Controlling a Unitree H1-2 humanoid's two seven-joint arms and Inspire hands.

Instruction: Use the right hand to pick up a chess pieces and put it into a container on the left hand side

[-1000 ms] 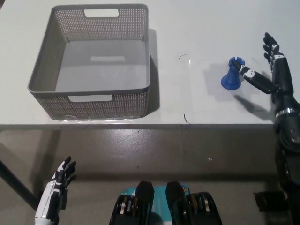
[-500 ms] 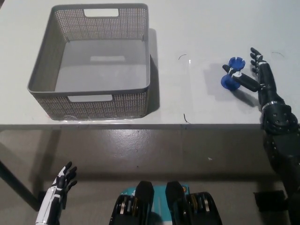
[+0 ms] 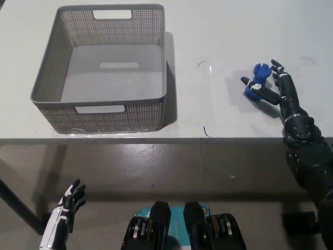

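Note:
A blue chess piece (image 3: 256, 83) stands upright on the white table (image 3: 218, 36) at the right. My black right hand (image 3: 274, 87) is open around it, with the thumb across its front and the other fingers (image 3: 277, 70) behind its top. The piece's base still touches the table. A grey mesh basket (image 3: 52, 78) stands empty at the table's left. My white left hand (image 3: 64, 215) hangs low at the lower left, below the table edge, with its fingers apart.
The table's front edge (image 3: 208, 138) runs across the middle of the view, with grey floor (image 3: 182, 172) below it. Bare tabletop about half a basket's width wide separates the basket from the chess piece.
My right hand has moved left and closed in on the chess piece. The piece has stayed upright. My left hand has dropped slightly lower.

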